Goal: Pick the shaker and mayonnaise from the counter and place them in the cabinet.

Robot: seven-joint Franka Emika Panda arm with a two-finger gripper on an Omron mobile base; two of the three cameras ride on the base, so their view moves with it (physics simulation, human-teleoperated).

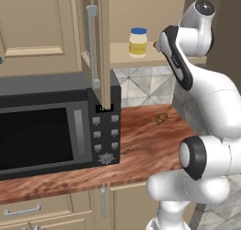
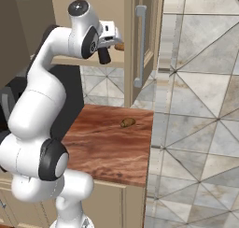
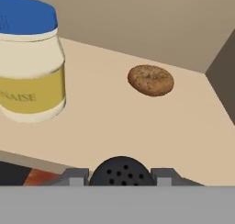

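One item down, one to go: mayonnaise sits on cabinet shelf. Hand, clamped on shaker, hovers at shelf edge, apparently lining up w/ free space near jar.

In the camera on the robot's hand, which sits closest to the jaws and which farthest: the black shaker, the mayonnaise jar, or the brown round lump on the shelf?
1. The shaker, between the jaws, at the bottom.
2. The mayonnaise, left on the cabinet shelf.
3. The brown round lump, farther back, to the right. The jar and lump are fairly close to call.
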